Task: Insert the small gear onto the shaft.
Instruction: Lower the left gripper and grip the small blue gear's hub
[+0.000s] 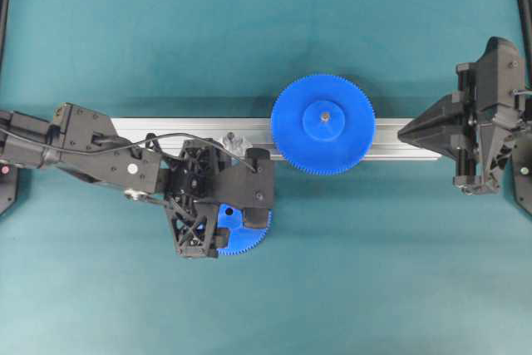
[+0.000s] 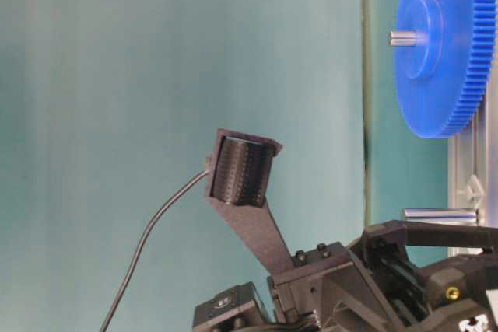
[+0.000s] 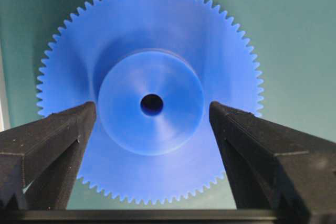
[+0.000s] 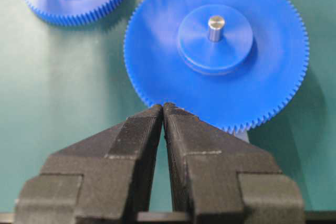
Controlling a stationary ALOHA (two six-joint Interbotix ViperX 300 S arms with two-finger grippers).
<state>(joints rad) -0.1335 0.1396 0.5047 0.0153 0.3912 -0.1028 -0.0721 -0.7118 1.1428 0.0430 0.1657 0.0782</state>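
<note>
Teal mat underneath; my left gripper point(image 3: 152, 124) hangs spread wide over the small gear point(image 3: 149, 95), straddling its hub without touching. Shaft point(image 1: 231, 140) sits at 12 o'clock of it. Right gripper point(image 4: 164, 109) pinched closed, empty.

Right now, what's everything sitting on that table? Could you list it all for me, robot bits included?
Small gear: one, blue, flat on the green mat just below the rail, directly under the left gripper.
Large gear: one, blue, mounted on the rail near its middle, a metal pin through its hub.
Shaft: one, grey metal pin, standing on the rail left of the large gear, bare.
Rail: one, silver, grooved, running left to right across the table.
Mat: one, teal green, covering the table.
Left gripper: one, black, open, fingers either side of the small gear's hub.
Right gripper: one, black, shut, empty, at the rail's right end.
</note>
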